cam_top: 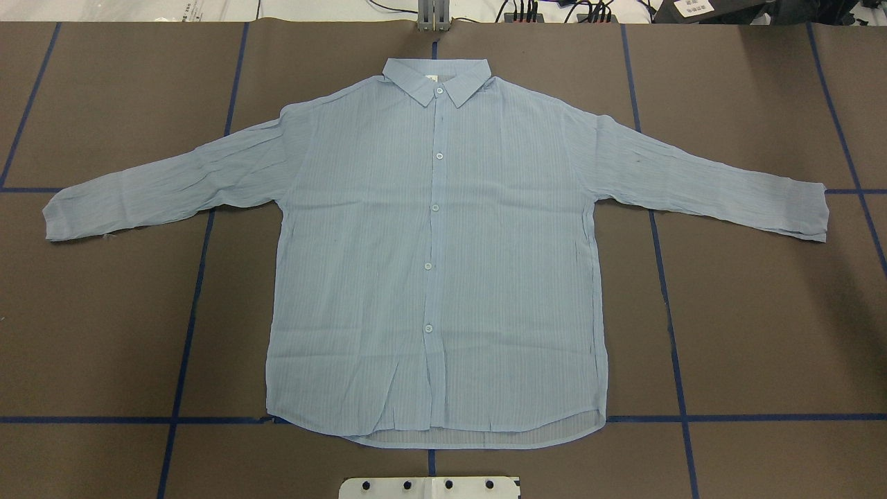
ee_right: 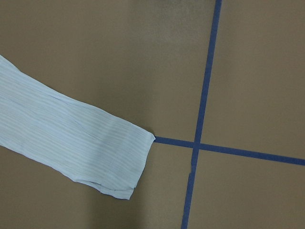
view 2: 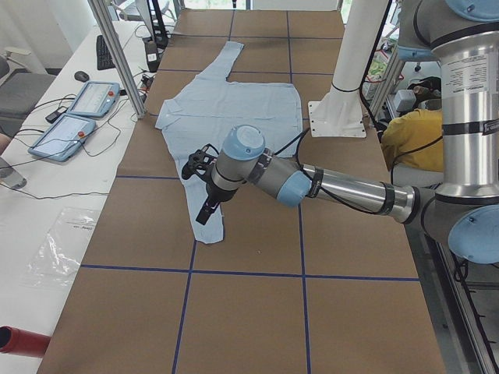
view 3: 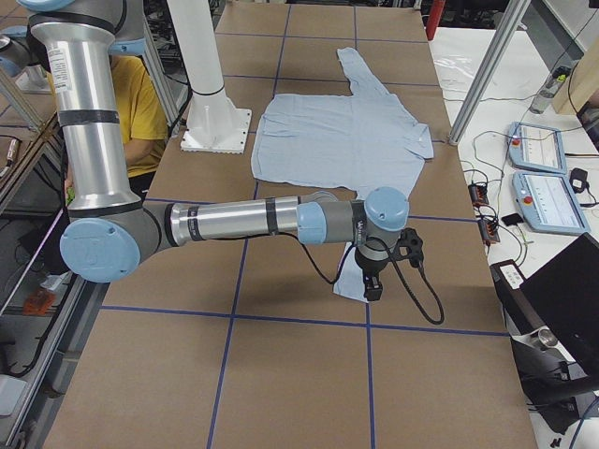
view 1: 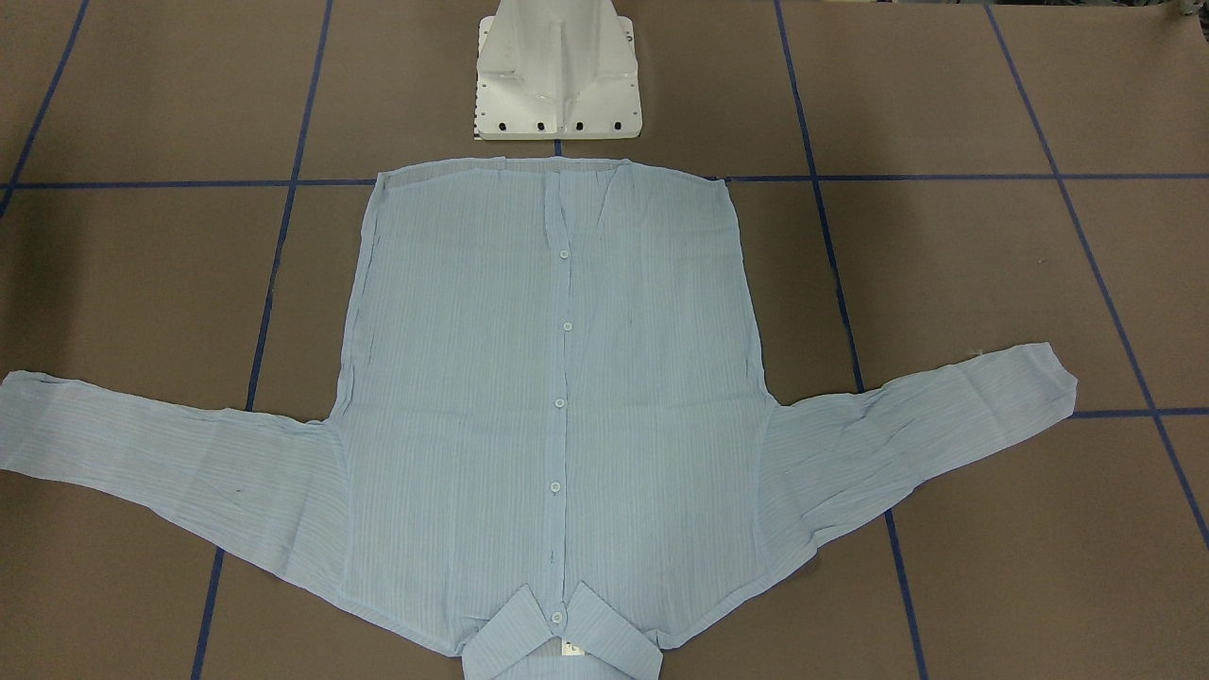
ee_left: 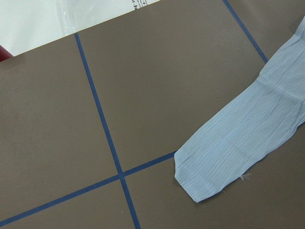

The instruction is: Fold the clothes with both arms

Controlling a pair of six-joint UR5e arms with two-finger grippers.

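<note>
The light blue striped shirt [cam_top: 436,263] lies flat and buttoned on the brown table, collar [cam_top: 438,80] away from the robot's base and both sleeves spread out sideways. In the exterior left view my left gripper [view 2: 204,206] hangs over the cuff end of the near sleeve [view 2: 209,222]; I cannot tell whether it is open or shut. In the exterior right view my right gripper [view 3: 372,281] hovers over the other sleeve's cuff [view 3: 351,281], its state also unclear. Each wrist view looks down on a sleeve end [ee_left: 238,143] [ee_right: 71,138] with no fingers showing.
Blue tape lines [cam_top: 665,277] divide the table into squares. The white pedestal base [view 1: 557,85] stands just behind the shirt's hem. Teach pendants [view 2: 74,117] lie on a side bench. A person in a yellow top [view 3: 136,112] sits behind the robot.
</note>
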